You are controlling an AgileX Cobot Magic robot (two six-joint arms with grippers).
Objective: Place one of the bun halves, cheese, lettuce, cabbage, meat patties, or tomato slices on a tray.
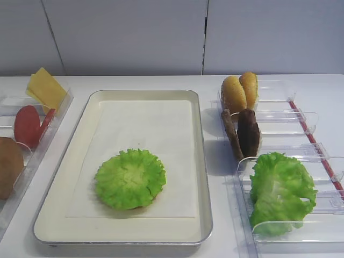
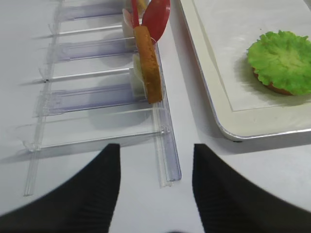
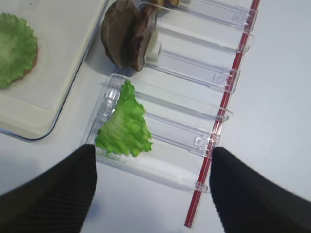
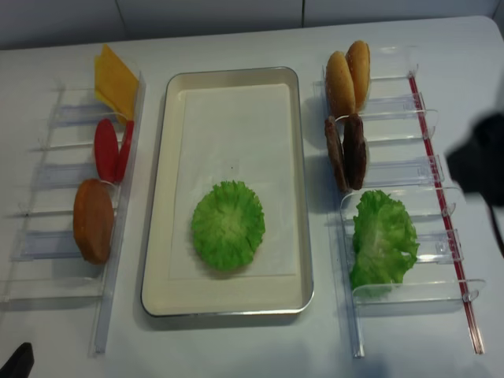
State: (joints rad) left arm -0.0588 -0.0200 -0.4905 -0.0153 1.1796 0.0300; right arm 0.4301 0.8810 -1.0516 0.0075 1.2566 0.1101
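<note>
On the paper liner of the cream tray lies a flat lettuce leaf, and a brown bun rim peeks from under it. The right rack holds two bun halves, meat patties and a bunched cabbage clump. The left rack holds cheese, tomato slices and one bun half. My right gripper is open and empty above the near end of the right rack, close to the cabbage. My left gripper is open and empty over the near end of the left rack.
Clear plastic divider racks flank the tray on a white table. A red strip runs along the right rack's outer edge. A grey wall stands behind. The right arm shows as a dark blur at the right edge.
</note>
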